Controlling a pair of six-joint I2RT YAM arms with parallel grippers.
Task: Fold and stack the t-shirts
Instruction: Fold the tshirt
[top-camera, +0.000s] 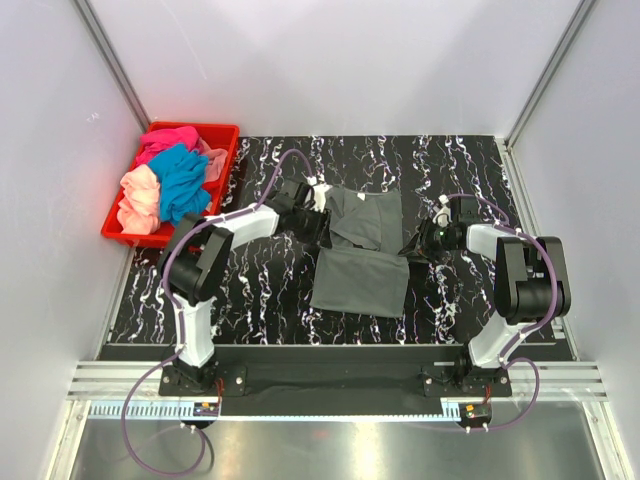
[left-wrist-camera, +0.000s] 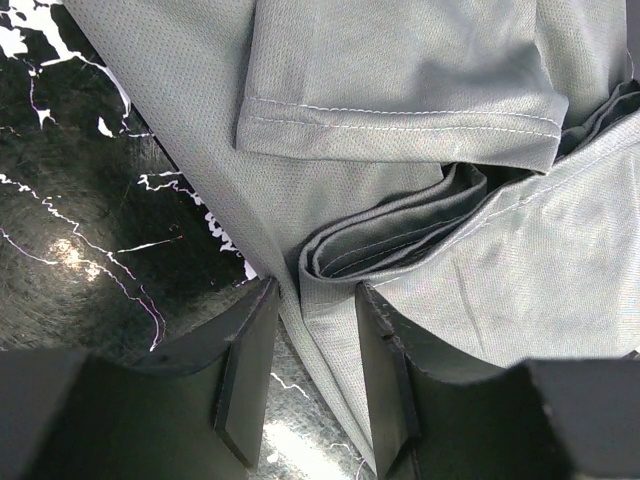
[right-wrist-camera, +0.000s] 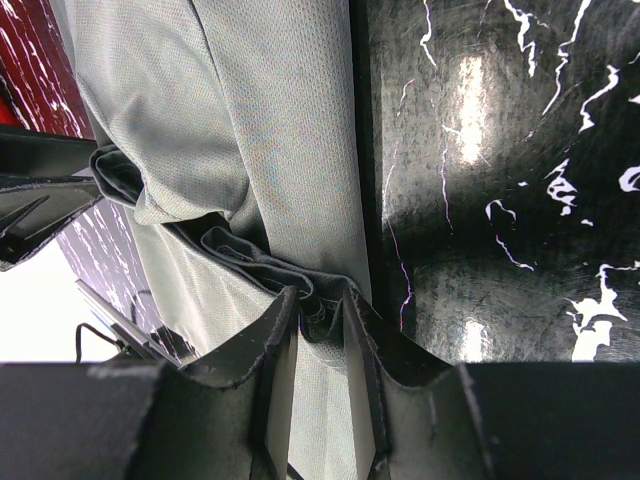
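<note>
R gripper (right-wrist-camera: 320, 305) pinches a bunched fold of the grey shirt (right-wrist-camera: 250, 120); rest of it lies ahead, to its left. L gripper (left-wrist-camera: 312, 300) jaws apart, astride opposite edge, not clamped yet. Close L first, then lift both tog., cloth taut.

A plain dark grey t-shirt (top-camera: 360, 280) is being shown, with paler stitching being seen along its sleeve hem (left-wrist-camera: 400, 108). The table (top-camera: 260, 290) beneath is being displayed in glossy black, veined with white marble-like streaks. A bright red crate (top-camera: 215, 127) is being shown holding a magenta-pink shirt (top-camera: 165, 140), a teal-blue shirt (top-camera: 185, 185) and a peach shirt (top-camera: 140, 195). The left arm (top-camera: 250, 222) and the right arm (top-camera: 530, 285) are being seen in black and white.
</note>
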